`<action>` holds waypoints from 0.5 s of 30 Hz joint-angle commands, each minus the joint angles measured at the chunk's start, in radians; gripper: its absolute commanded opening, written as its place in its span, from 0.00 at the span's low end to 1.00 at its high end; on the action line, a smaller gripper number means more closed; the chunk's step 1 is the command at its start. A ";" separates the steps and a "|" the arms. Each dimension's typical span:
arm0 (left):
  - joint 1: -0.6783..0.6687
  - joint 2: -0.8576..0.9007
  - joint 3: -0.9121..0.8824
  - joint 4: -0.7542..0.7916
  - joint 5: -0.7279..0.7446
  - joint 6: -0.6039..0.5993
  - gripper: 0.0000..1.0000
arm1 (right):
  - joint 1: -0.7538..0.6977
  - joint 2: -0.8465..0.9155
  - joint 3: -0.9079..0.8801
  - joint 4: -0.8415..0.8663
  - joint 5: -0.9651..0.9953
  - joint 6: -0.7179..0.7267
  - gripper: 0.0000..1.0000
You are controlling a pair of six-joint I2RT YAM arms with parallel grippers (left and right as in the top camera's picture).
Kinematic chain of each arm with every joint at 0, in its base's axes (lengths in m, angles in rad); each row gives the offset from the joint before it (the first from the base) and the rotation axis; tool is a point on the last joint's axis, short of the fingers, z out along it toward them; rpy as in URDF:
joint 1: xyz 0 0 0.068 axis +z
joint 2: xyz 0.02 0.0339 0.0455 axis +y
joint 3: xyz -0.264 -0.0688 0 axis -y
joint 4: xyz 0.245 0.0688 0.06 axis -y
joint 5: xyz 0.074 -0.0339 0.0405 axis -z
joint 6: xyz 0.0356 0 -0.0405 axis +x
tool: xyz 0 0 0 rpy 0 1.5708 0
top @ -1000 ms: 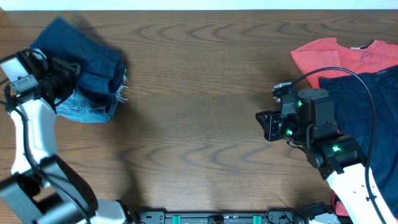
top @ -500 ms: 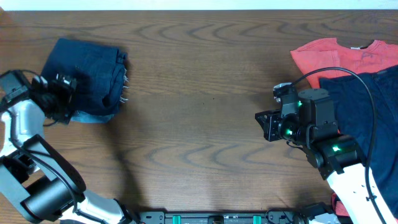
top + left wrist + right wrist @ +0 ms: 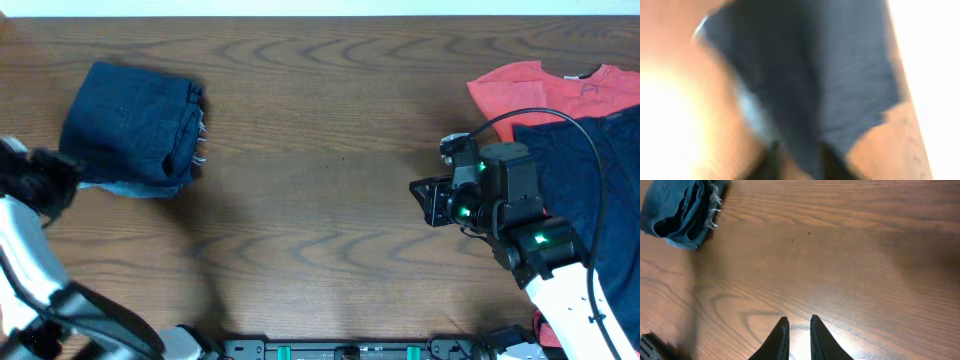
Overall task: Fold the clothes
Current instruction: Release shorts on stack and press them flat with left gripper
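Observation:
A folded pair of dark denim shorts (image 3: 135, 128) lies at the table's far left, with a pale blue edge showing at its lower side. It also shows in the right wrist view (image 3: 675, 212) and, blurred, in the left wrist view (image 3: 815, 75). My left gripper (image 3: 48, 185) is at the left table edge, just clear of the shorts' lower left corner; its fingers (image 3: 802, 160) are nearly together and empty. My right gripper (image 3: 425, 200) hovers over bare wood right of centre, its fingers (image 3: 798, 322) nearly together and holding nothing.
A red shirt (image 3: 545, 88) lies at the far right with a navy garment (image 3: 600, 170) overlapping it below. My right arm lies partly over the navy garment. Bare wooden table (image 3: 320, 150) stretches between the shorts and this pile.
My left gripper has drawn back from on top of the shorts to the left and toward the front edge. The shorts now lie folded and uncovered. The right arm has not moved.

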 commanded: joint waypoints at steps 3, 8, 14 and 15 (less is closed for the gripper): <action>-0.114 -0.017 0.013 0.151 -0.026 0.072 0.06 | 0.001 -0.006 0.015 -0.006 0.005 0.014 0.14; -0.209 0.106 0.013 0.182 -0.288 0.072 0.06 | 0.001 -0.006 0.015 -0.034 0.024 0.016 0.13; -0.232 0.311 0.013 0.150 -0.286 0.067 0.07 | 0.001 -0.006 0.015 -0.041 0.053 0.060 0.13; -0.232 0.341 0.013 0.152 -0.285 0.067 0.10 | 0.001 -0.006 0.015 -0.041 0.053 0.060 0.13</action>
